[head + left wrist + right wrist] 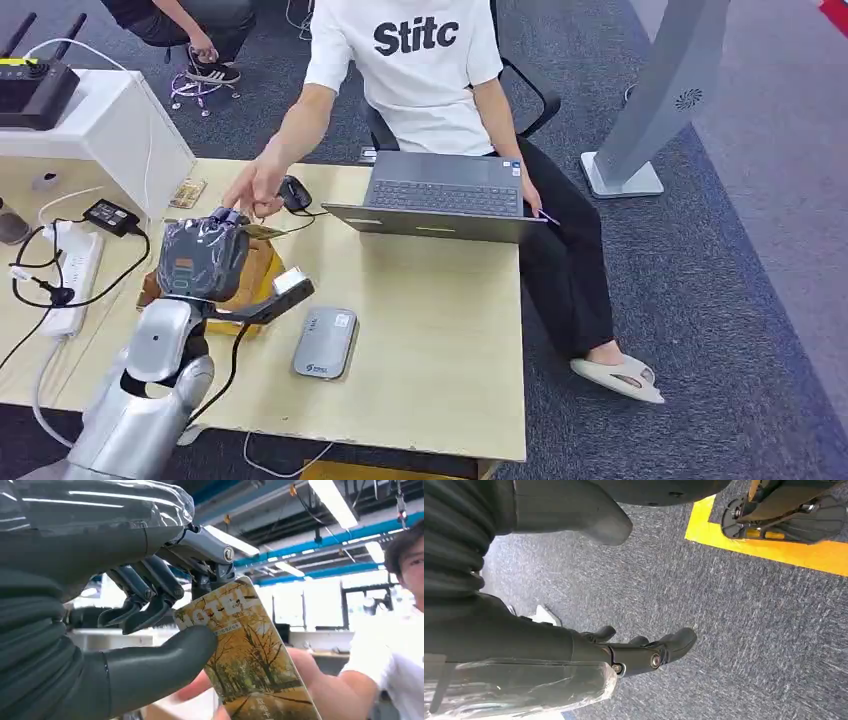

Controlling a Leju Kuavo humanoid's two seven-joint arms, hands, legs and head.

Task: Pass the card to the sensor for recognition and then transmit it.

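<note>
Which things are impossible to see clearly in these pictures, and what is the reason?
- Card, left wrist view: lower end cut off by the picture edge; the left hand covers one corner.
- Card, head view: mostly hidden behind the left hand and the person's hand.
- Sensor, head view: markings too small to read.

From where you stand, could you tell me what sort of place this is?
Probably an office or lab test area: a wooden desk with a laptop, a power strip, grey carpet, and strip lights overhead.
</note>
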